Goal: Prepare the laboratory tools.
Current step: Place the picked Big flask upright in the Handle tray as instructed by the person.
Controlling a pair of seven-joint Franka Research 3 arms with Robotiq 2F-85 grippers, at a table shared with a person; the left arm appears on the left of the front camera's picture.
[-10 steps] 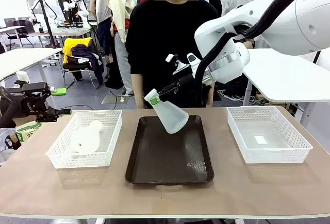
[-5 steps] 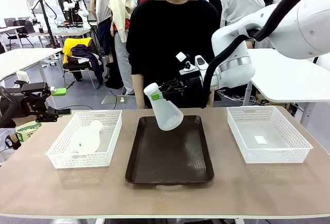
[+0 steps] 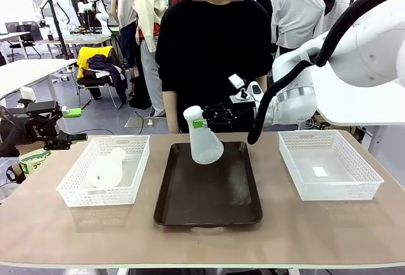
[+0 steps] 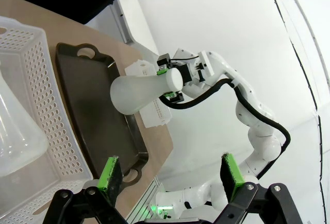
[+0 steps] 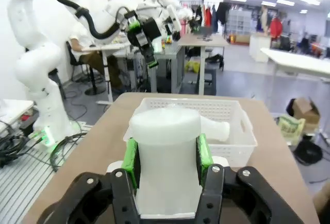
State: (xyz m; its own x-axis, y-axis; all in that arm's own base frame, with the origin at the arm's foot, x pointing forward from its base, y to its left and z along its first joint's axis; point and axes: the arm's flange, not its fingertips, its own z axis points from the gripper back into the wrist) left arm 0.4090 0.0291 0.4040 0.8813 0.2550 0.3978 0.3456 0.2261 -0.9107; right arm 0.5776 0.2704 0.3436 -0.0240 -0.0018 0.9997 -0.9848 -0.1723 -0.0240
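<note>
Over tray (image 3: 209, 194), right claw (image 3: 197, 122) seemingly horizontal

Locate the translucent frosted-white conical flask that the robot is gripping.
Front view, mid-table: the frosted-white flask, neck clamped in the right gripper, hangs nearly upright over the far end of the dark brown tray.

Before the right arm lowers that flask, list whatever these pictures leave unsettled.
1. Front view: whether the held flask touches the tray; the angle hides any gap beneath.
2. Right wrist view: its body, hidden behind its neck and the right gripper.
3. The second flask: veiled by mesh of the left basket in front view, cut by the edge in left wrist view.
4. The pale patch in the right basket: too small to identify.
</note>
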